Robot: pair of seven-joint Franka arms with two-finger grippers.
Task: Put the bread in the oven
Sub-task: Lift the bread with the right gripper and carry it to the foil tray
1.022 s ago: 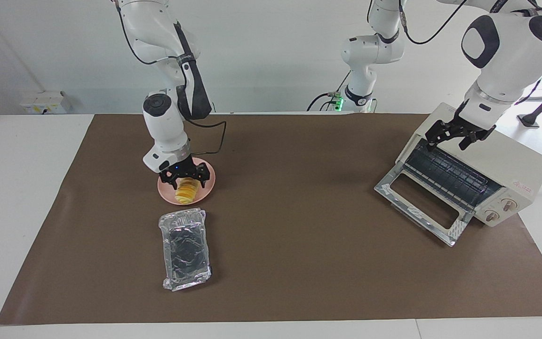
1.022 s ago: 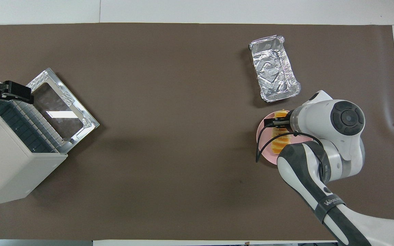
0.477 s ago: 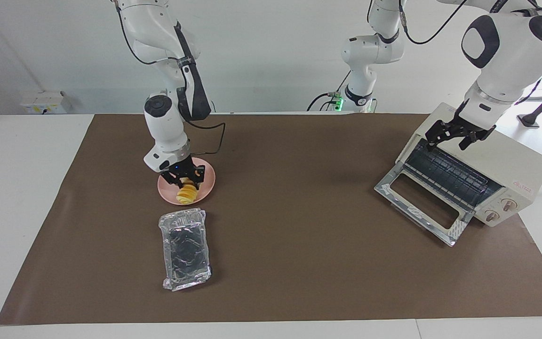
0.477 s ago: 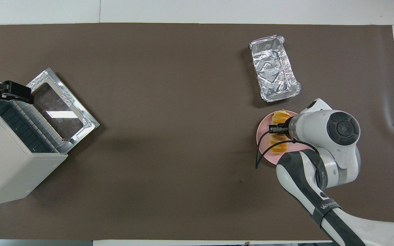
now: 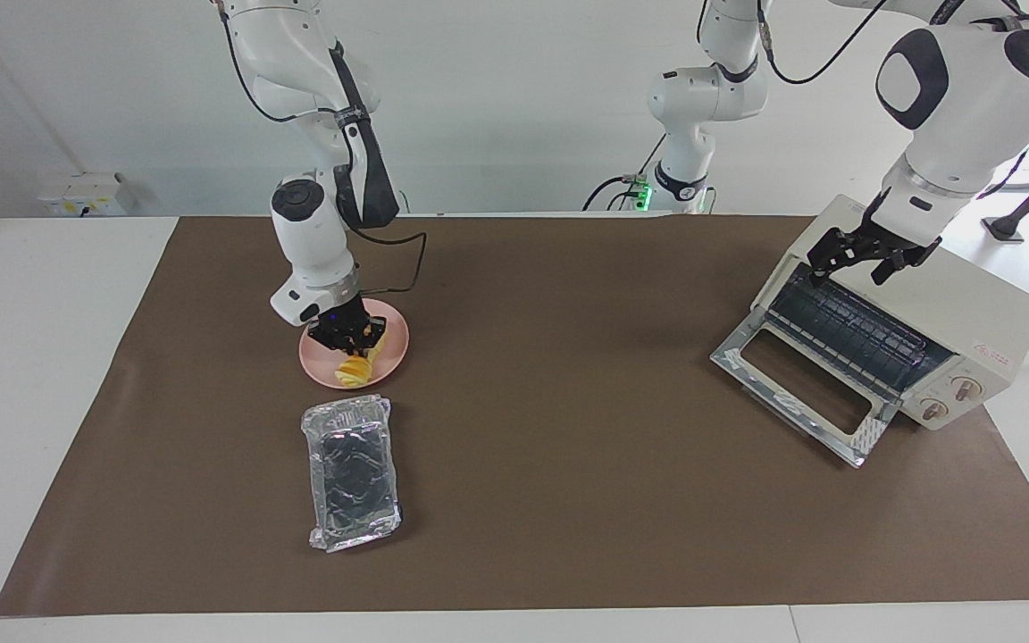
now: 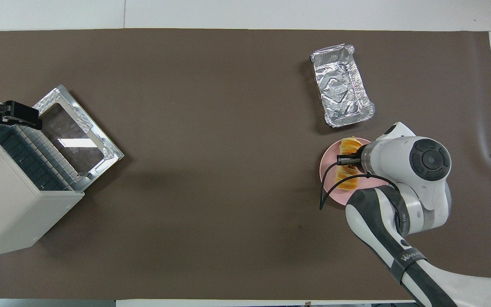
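The bread (image 5: 356, 369), a ridged yellow-orange loaf, lies on a round pink plate (image 5: 396, 345) toward the right arm's end of the table. My right gripper (image 5: 349, 340) is down on the plate, its fingers shut on the middle of the bread. In the overhead view the loaf (image 6: 348, 146) pokes out from under the right wrist. The cream-white oven (image 5: 957, 308) stands at the left arm's end with its glass door (image 5: 798, 390) dropped open and the dark rack showing. My left gripper (image 5: 865, 262) hangs open over the oven's top front edge, holding nothing.
A crinkled silver foil tray (image 5: 352, 473) lies beside the plate, farther from the robots. A brown mat (image 5: 568, 446) covers the table. A black cable loops from the right wrist over the plate's rim.
The right gripper's fingers have closed in on the bread, and the wrist has shifted slightly. The left arm and the oven have not moved.
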